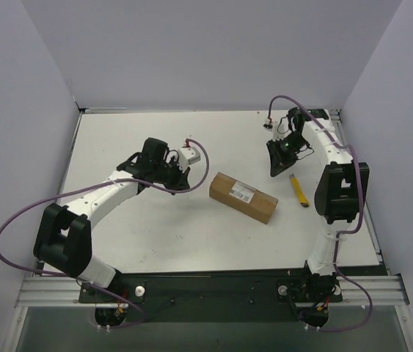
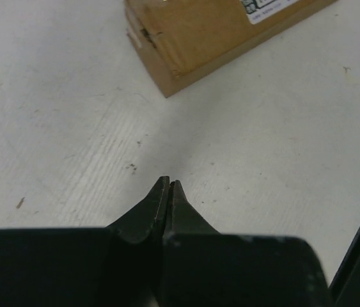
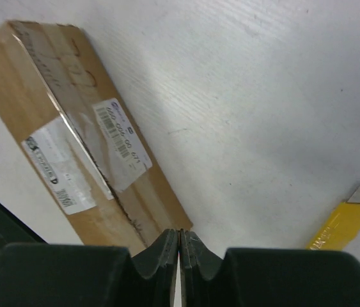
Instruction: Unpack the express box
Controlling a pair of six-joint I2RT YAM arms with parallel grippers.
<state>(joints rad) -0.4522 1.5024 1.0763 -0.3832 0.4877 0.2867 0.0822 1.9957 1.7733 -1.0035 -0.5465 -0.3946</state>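
White tabletop [image 1: 155,235] enclosed by pale walls [image 1: 206,51]. The express box [image 1: 243,197] lies flat near the centre between the two arms, flaps closed and printed label facing up. The left gripper [image 2: 169,184], fingers pressed together and holding nothing, hovers over bare tabletop near the box's left end, apart from it. The right gripper [image 3: 179,233], likewise closed and empty, is just beside the box's right end. A yellow utility knife [image 1: 298,191] lies right of the box, not touching it.
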